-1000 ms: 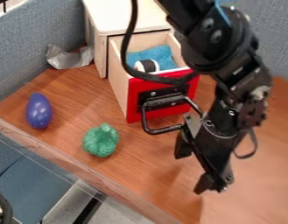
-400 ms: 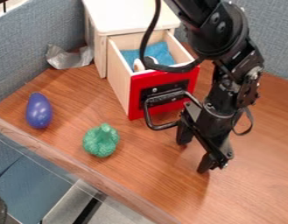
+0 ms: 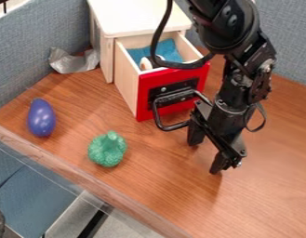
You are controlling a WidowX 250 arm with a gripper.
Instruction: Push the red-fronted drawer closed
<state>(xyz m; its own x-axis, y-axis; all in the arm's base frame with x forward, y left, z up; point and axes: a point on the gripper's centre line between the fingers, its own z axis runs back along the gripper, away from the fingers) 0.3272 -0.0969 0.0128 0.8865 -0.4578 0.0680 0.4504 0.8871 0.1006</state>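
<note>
The gripper hangs with its fingers spread; the open red-fronted drawer lies to its upper left, the handle right beside it.

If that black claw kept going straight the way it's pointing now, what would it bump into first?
Most likely the wooden table: the gripper points down at it, with nothing visible between. How much gap is left, if any, is hard to judge from this angle.
</note>
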